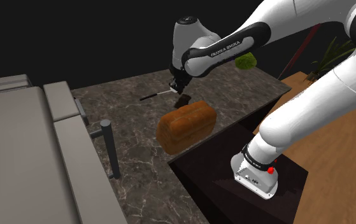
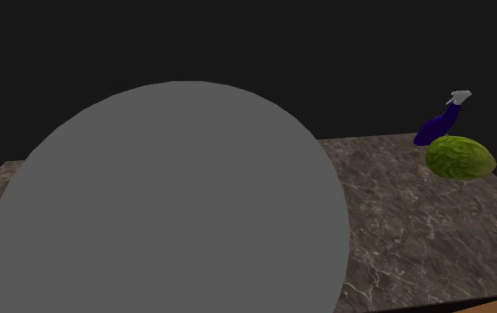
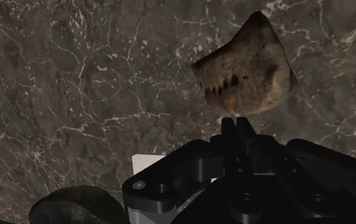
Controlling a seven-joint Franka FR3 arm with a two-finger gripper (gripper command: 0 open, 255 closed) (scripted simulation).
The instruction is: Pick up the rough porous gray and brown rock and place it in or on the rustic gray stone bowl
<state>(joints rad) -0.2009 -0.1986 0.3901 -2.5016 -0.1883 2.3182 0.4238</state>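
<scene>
Step in hand: approach, rock not yet grasped. Black gripper hangs over dark marble counter, fingers pressed together w/ nothing between. Brown-grey pitted rock lies on counter just past the fingertips, not held. Next move, by my read: spread fingers, drop lower, straddle rock, clamp. Shoulder view: brown bread loaf at 6 o'clock from gripper, v. near, could crowd the descent; thin knife-like item at 9 o'clock; green lumpy fruit at 2 o'clock, well apart. Second exterior view: big plain grey dome, poss. the bowl; can't tell.
</scene>
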